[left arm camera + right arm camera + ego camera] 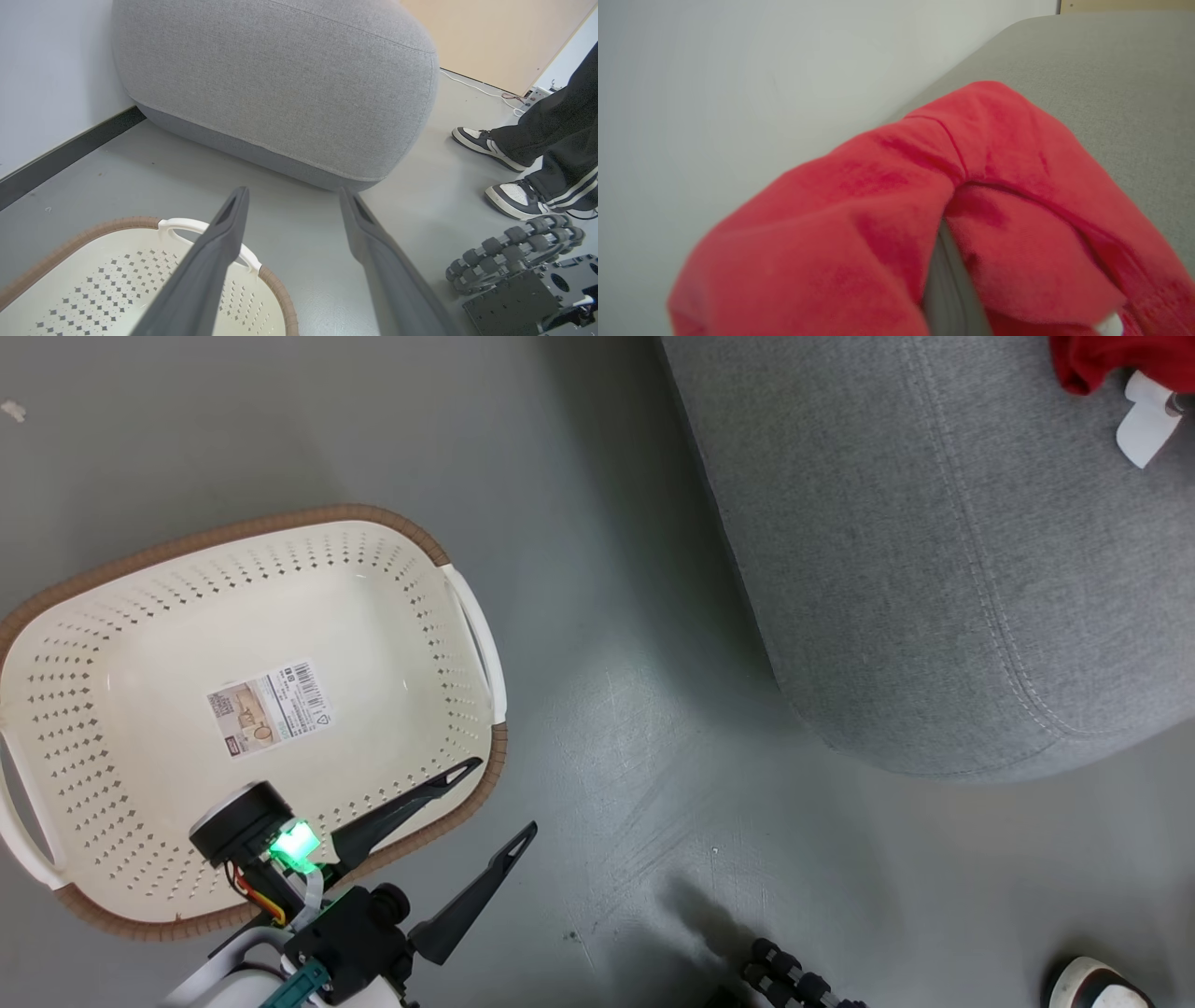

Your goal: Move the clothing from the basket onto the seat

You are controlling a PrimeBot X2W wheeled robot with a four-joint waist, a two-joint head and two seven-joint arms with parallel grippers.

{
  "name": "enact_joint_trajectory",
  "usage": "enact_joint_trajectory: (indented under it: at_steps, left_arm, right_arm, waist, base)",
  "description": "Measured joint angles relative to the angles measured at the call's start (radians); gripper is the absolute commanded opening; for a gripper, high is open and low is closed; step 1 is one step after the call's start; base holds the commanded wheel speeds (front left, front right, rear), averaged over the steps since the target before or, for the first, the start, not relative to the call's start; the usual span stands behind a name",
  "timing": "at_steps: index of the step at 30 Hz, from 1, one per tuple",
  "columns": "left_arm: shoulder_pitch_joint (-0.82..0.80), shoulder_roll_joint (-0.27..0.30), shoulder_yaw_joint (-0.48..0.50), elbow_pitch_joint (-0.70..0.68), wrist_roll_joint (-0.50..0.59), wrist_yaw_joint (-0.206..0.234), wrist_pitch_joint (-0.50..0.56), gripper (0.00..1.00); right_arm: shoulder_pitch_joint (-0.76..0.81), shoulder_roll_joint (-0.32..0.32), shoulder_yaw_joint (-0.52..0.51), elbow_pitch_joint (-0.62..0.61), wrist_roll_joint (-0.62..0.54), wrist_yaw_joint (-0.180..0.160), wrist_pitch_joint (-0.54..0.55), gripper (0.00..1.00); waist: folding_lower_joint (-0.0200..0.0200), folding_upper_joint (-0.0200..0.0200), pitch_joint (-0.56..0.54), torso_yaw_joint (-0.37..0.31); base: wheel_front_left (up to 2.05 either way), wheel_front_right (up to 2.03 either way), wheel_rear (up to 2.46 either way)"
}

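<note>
Basket (280, 518): oval, cream plastic; walls punched with small diamond holes; woven brown rim; smooth white handle (478, 639) on the seat side. It sits on the floor, and a paper label (271, 707) is stuck on its inner floor.
Seat (934, 569): large grey cushion of coarse woven fabric, with rounded corners and a stitched seam along the edge.
Clothing (1092, 359): bright red soft fabric at the far top-right corner, over the seat. A white tag (1146, 429) hangs just below it.
Floor (607, 709): smooth grey, scuffed and glossy between basket and seat.
Left gripper (504, 795): fingers spread wide, holding nothing. One tip is over the basket rim, the other is over the floor.
Right gripper: closed. Its fingers are buried under the red cloth bunched where they rise, so it appears pinched on the clothing.
Left wrist view adds: the seat's bulging side, a pale wall (46, 70) with a dark skirting (60, 154) behind the seat, a person's shoes (514, 198) on the floor at the right, and a roller wheel (514, 254) of the base.
Right wrist view adds: close, blurred red folds with a stitched line. The flat seat top lies beyond them, with a pale wall beside it.
Open room: a wide strip of floor separates the basket and the seat, which are well apart. The shoes and the wheel are close together at the seat's near corner.
</note>
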Motion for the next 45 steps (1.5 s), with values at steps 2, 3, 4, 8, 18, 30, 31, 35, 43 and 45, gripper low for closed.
enact_joint_trajectory:
  at_steps: [2,3,4,8,18,30,31,35,43,45]
  left_arm:
    - [-0.009,-0.001,0.0,0.0,0.002,0.0,0.0,1.0]
    - [-0.011,-0.001,0.0,0.0,0.003,0.0,0.0,1.0]
    - [-0.014,-0.001,0.0,0.0,0.005,-0.001,0.0,1.0]
    - [-0.024,-0.002,0.003,0.001,0.006,-0.001,0.0,1.0]
    - [-0.029,-0.013,0.004,0.015,0.005,-0.002,0.0,1.0]
    - [-0.048,-0.04,-0.004,0.036,-0.002,-0.003,0.0,1.0]
    - [-0.048,-0.041,-0.004,0.038,-0.002,-0.003,0.0,1.0]
    - [-0.048,-0.045,-0.005,0.046,-0.005,-0.007,0.0,1.0]
    - [-0.048,-0.06,-0.003,0.056,-0.008,-0.01,0.0,1.0]
    - [-0.048,-0.064,-0.003,0.059,-0.015,-0.01,0.0,1.0]
  right_arm:
    - [-0.009,-0.01,-0.01,0.003,-0.018,0.0,0.0,1.0]
    - [-0.011,-0.017,-0.015,0.007,-0.027,0.0,0.0,1.0]
    - [-0.014,-0.022,-0.019,0.014,-0.033,0.0,0.0,1.0]
    - [-0.028,-0.019,-0.021,0.034,-0.058,0.0,-0.001,1.0]
    - [-0.028,-0.026,-0.016,0.072,-0.144,0.0,-0.002,1.0]
    - [-0.028,-0.028,0.083,0.073,-0.236,0.0,-0.003,1.0]
    - [-0.028,-0.028,0.092,0.071,-0.242,0.0,-0.004,1.0]
    - [-0.028,-0.027,0.129,0.061,-0.26,0.0,-0.009,1.0]
    - [-0.024,-0.02,0.185,0.036,-0.286,0.0,-0.011,1.0]
    - [-0.022,-0.02,0.196,0.028,-0.294,0.0,-0.011,1.0]
  waist:
    - [0.0,0.0,0.006,0.005]
    - [0.0,0.0,0.008,0.008]
    - [0.0,0.0,0.01,0.01]
    - [0.0,0.0,0.011,0.014]
    - [0.0,0.0,-0.007,0.006]
    - [0.0,0.0,-0.04,-0.007]
    - [0.0,0.0,-0.043,-0.008]
    - [0.0,0.0,-0.056,-0.013]
    - [0.0,0.0,-0.084,-0.019]
    - [0.0,0.0,-0.091,-0.021]
  base:
    - [0.0,0.0,0.0]
    - [0.0,0.0,0.0]
    - [0.0,0.0,0.0]
    - [0.0,0.0,0.0]
    - [0.0,0.0,0.0]
    - [0.0,0.0,0.0]
    - [0.0,0.0,0.0]
    - [0.0,0.0,0.0]
    - [0.0,0.0,0.0]
    - [0.0,0.0,0.0]
